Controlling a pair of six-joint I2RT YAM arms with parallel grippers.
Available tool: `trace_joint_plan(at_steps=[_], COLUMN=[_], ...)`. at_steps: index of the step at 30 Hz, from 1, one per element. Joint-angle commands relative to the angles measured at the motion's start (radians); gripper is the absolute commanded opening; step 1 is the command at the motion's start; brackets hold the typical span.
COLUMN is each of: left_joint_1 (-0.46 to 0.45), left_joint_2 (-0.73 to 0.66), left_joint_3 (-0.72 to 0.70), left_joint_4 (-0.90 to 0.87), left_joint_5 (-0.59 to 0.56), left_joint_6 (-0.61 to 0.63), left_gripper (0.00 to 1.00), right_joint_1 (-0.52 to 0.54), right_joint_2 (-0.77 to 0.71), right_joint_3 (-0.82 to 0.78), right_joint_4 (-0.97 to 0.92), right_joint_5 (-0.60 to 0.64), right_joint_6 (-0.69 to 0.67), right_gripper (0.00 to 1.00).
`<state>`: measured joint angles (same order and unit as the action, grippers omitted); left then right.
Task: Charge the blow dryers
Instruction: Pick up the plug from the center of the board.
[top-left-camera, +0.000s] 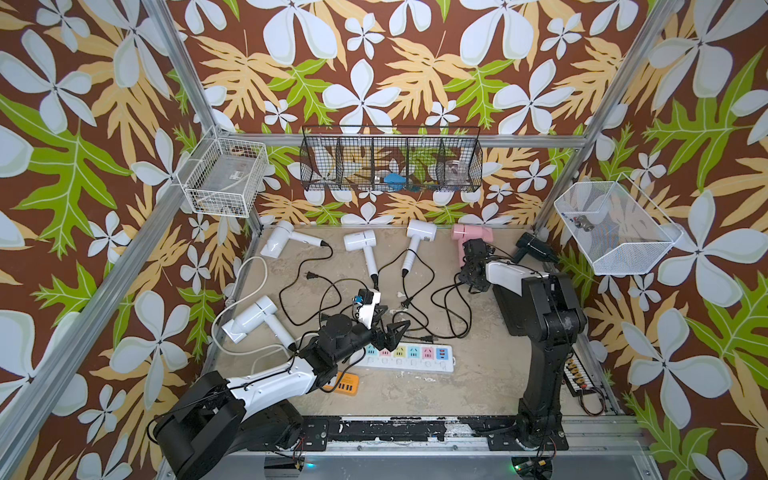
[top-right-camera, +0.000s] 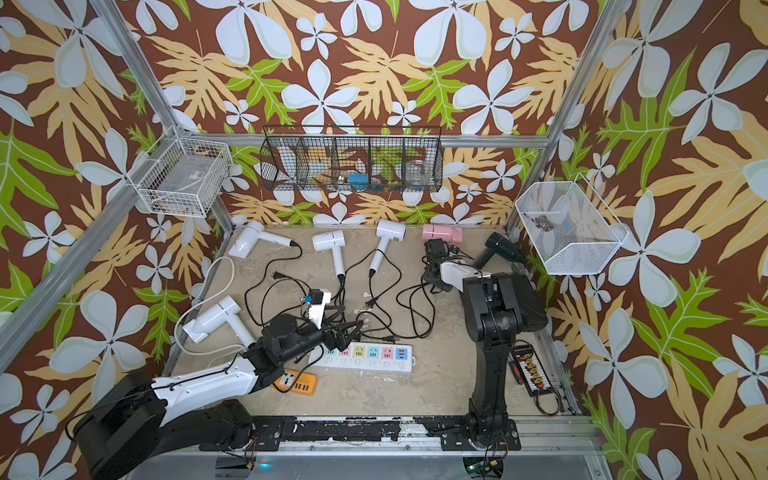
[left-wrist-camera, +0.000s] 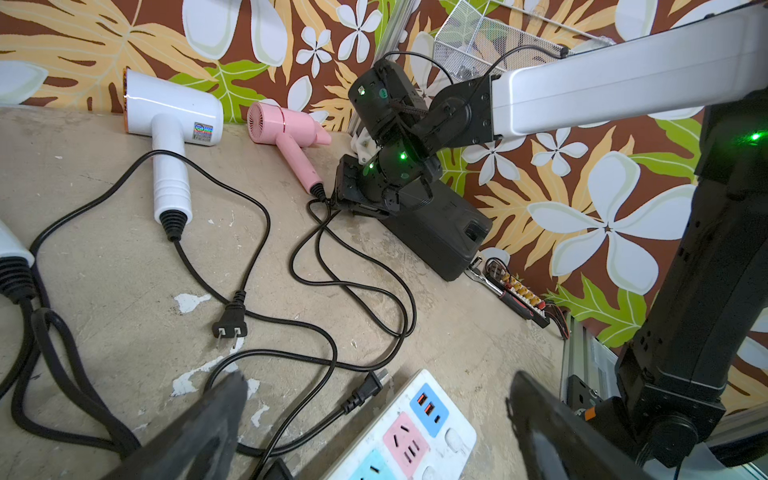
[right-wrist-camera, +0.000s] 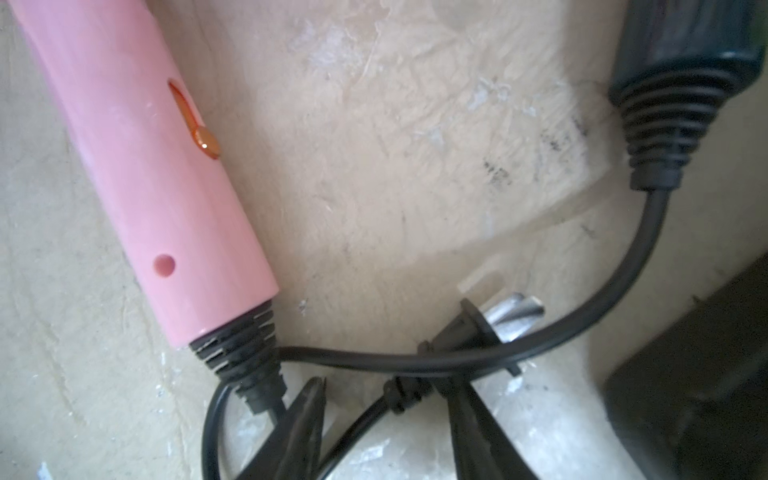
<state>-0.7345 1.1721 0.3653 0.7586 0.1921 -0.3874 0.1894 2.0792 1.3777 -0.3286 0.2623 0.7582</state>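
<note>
- In both top views, six blow dryers (top-left-camera: 419, 232) lie on a worn beige surface (top-left-camera: 478, 374). Three white dryers (top-left-camera: 360, 242) sit in a row by the back wall. A pink dryer (top-left-camera: 473, 233) and a black dryer (top-left-camera: 534, 245) continue the row to the right. A fourth white dryer (top-left-camera: 253, 318) lies alone near the left edge.
- Their thin black cords (top-left-camera: 449, 307) tangle loosely across the middle.
- A white power strip (top-left-camera: 415, 358) with pastel sockets lies near the front. An orange power strip (top-left-camera: 345, 384) sits just beside its left end.
- The left end effector (top-left-camera: 399, 316) hovers at the white strip's back edge.
- The right arm (top-left-camera: 511, 276) reaches down to the foot of the pink dryer's handle.
- In the left wrist view, the left fingers (left-wrist-camera: 208, 428) stand wide apart and empty. Between them are the strip's end and a loose plug (left-wrist-camera: 365, 388) just beside it.
- The right end effector (left-wrist-camera: 340, 201) sits low at the pink dryer's cord end, in front of a black case (left-wrist-camera: 440, 232).
- In the right wrist view, the right fingers (right-wrist-camera: 307, 415) stand apart on either side of a cord just behind a second plug (right-wrist-camera: 469, 328), not closed on it.
- That plug lies between the ends of the pink and black handles.
</note>
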Motion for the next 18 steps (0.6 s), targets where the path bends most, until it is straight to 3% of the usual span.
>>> trace_joint_plan(at_steps=[1,9,16,18], left_joint_1=[-0.002,-0.003,-0.006,-0.005], left_joint_2=[-0.009,-0.021,-0.026,-0.026], left_joint_3=[0.004,0.000,-0.002,-0.003], left_joint_4=[0.014,0.016,0.016,0.016], left_joint_5=[0.006,0.007,0.003,0.001], left_joint_6=[0.010,0.008,0.012,0.013], left_gripper=[1.00,1.00,1.00,1.00], right_joint_1=[0.008,0.008,-0.007,-0.010], right_joint_2=[-0.011,-0.166,-0.264,-0.279], right_joint_3=[-0.051,-0.190,-0.252,-0.250], right_joint_4=[-0.122,-0.103,-0.063,-0.055], right_joint_5=[-0.067,-0.013,-0.029,-0.039], right_joint_6=[0.040,-0.007,-0.059,-0.076], right_gripper=[0.44,0.29,0.01,0.00])
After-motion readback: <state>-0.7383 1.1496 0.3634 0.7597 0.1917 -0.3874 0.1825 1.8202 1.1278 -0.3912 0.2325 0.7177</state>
